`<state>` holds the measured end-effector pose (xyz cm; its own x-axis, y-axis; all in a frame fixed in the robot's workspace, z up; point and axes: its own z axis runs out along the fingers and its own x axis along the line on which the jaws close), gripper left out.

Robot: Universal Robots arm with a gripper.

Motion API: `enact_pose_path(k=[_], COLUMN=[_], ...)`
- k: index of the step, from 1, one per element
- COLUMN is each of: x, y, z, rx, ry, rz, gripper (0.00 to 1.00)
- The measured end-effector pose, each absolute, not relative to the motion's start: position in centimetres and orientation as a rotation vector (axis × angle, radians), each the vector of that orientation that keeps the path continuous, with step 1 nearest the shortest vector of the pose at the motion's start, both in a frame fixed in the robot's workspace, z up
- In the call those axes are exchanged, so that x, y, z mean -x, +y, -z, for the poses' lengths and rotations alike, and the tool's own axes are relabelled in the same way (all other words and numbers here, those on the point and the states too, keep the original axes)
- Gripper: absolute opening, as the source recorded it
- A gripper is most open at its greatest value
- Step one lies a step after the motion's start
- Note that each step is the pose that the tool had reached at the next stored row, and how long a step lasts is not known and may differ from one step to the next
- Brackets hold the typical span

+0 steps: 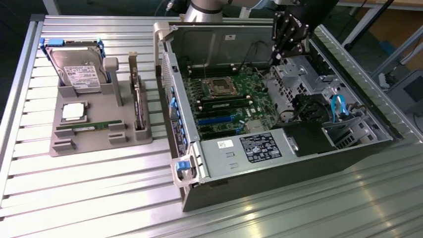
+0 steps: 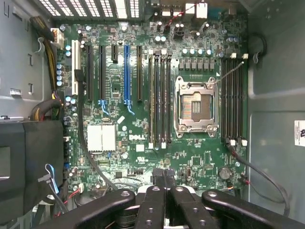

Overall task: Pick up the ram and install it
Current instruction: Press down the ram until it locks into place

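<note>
While everything is resting on a ribbed, silver aluminium worktop, the biggest thing on it is a dark sheet-steel computer tower case, lying on its side with the panel off. Inside it, a green, densely populated motherboard is showing long black memory slots running beside an open silver processor socket. The black metal claw is hanging over that board within the case opening, its fingers pressed together and pinching nothing.

Toward the exterior view's left, just beside the case, a matte grey moulded plastic holder tray is carrying the loose parts. A boxy silver hard drive in blue rails is standing at its far end, and a tall dark expansion card is standing on edge along the side nearest the case. The ram, a long, narrow, thin green circuit-board stick, is sitting in a slot near the holder's front, seemingly on its long edge, well apart from the claw. A square silver processor chip is lying flat just behind it.

Judging by its build, the ram is looking very light and stiff but brittle, with smooth faces that could be slipping under hard pads. Pinching across the two flat faces near mid-length, along the exposed upper edge and clear of the contact edge, is looking like the safest hold.
</note>
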<state>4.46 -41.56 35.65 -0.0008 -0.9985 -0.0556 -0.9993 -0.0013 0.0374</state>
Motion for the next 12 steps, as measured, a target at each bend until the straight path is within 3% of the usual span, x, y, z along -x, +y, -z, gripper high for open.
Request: enact_pose_path(k=[12], x=[-4.5], y=[-41.6], z=[-32.8], rx=[2.211], ry=[2.211], rz=[-0.103], gripper=[0.10])
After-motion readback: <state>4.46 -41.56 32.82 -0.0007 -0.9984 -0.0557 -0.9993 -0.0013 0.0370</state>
